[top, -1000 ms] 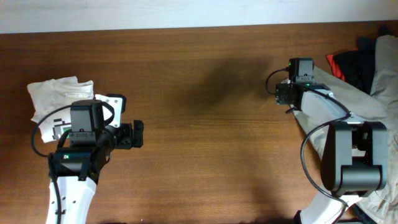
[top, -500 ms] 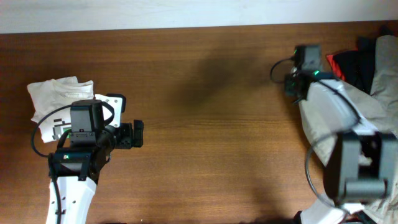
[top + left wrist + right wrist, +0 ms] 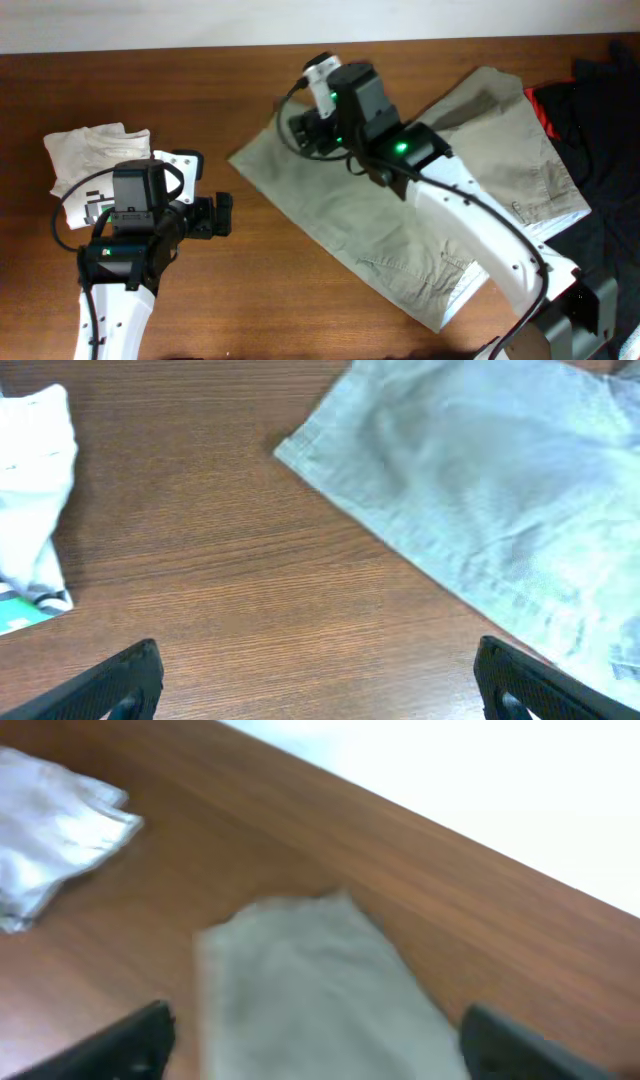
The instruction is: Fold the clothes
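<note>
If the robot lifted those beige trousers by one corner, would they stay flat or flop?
Probably flop: the trousers lie flat and wrinkled on the table, so they would likely drape. Pushed, they would probably bunch rather than slide whole. Spread far wider than the white tee, they are likely heavier.

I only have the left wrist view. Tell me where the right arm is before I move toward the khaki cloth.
Observer: The right arm stretches across the khaki-beige cotton trousers, with the right gripper over their left end.
Operator: Report that gripper's state.
Observer: It is open. The right wrist view shows its fingers wide apart.
Operator: Say what lies past the trousers' other end.
Observer: A black-and-red garment pile sits at the far right, right beside the trousers.
</note>
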